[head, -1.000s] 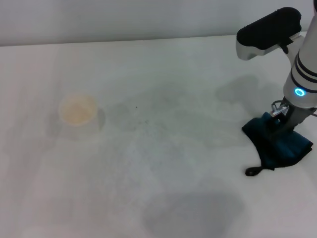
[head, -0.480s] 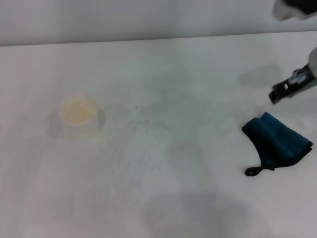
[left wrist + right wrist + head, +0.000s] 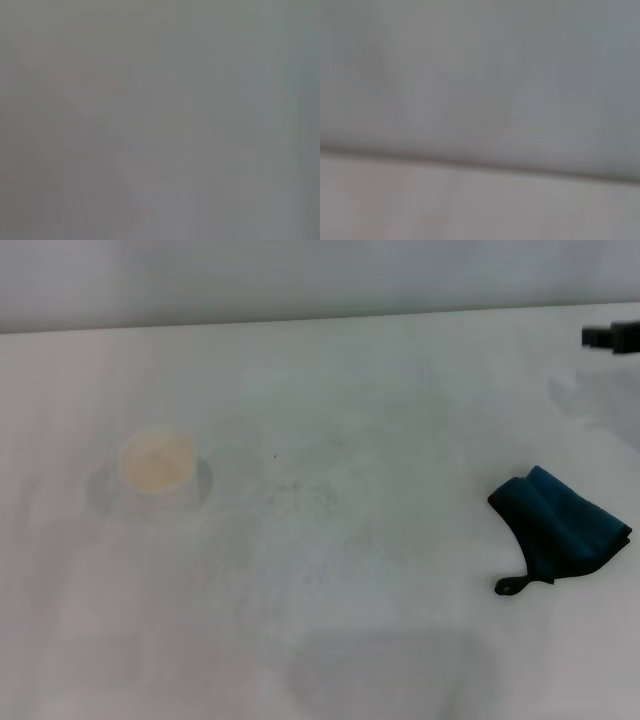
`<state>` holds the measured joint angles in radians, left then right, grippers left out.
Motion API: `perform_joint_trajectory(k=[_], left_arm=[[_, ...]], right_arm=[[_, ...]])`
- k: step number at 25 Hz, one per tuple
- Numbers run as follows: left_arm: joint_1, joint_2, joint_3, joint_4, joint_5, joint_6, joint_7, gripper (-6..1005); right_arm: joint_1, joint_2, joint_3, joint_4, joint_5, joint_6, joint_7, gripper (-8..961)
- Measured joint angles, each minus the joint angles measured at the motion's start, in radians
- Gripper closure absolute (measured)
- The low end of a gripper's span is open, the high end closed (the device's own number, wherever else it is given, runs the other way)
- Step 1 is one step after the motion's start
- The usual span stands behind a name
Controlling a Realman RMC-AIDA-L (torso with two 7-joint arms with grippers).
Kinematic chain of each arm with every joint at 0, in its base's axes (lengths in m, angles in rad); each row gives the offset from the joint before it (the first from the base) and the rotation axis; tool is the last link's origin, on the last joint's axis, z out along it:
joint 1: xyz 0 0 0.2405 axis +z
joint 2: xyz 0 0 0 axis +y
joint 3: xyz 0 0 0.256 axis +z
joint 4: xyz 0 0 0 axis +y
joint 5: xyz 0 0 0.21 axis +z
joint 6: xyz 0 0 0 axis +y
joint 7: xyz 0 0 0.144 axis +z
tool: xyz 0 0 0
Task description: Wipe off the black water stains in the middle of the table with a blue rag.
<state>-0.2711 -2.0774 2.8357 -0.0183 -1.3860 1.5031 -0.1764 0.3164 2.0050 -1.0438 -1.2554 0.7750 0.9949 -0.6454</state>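
Note:
The blue rag (image 3: 558, 525) lies crumpled on the white table (image 3: 360, 620) at the right, its black loop (image 3: 510, 586) pointing toward the front. Nothing touches it. Only a dark tip of my right gripper (image 3: 610, 336) shows at the right edge, far behind and above the rag. No black peanut-shaped stain shows; the table's middle has faint grey smudges (image 3: 300, 495) and a tiny dark speck (image 3: 275, 455). The left gripper is out of view. The left wrist view shows only blank grey surface; the right one shows the table's edge against the wall.
A white paper cup (image 3: 157, 462) stands on the left part of the table. The table's back edge (image 3: 300, 320) meets a pale wall. A soft shadow (image 3: 390, 670) lies near the front.
My right gripper, down on the rag a second ago, has let go and lifted up and back to the right edge. The rag stays where it lay.

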Motion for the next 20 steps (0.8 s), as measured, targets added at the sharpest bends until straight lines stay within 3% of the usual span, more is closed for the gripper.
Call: perform_joint_trajectory(k=[4, 8, 13, 20], left_arm=[[0.012, -0.001, -0.003, 0.0, -0.005, -0.004, -0.001, 122], [0.013, -0.002, -0.004, 0.022, -0.006, -0.006, -0.001, 123], [0.015, -0.001, -0.004, 0.033, -0.006, -0.006, -0.002, 123], [0.018, -0.001, 0.004, 0.046, 0.0, -0.008, -0.001, 123]], right_arm=[[-0.008, -0.001, 0.134, 0.187, 0.319, -0.077, -0.336, 548], [-0.009, 0.0, 0.3, 0.443, 0.629, -0.067, -0.739, 548], [-0.009, -0.002, 0.4, 0.676, 0.855, -0.029, -1.125, 549], [-0.011, -0.001, 0.572, 1.055, 1.157, 0.245, -1.829, 550]])
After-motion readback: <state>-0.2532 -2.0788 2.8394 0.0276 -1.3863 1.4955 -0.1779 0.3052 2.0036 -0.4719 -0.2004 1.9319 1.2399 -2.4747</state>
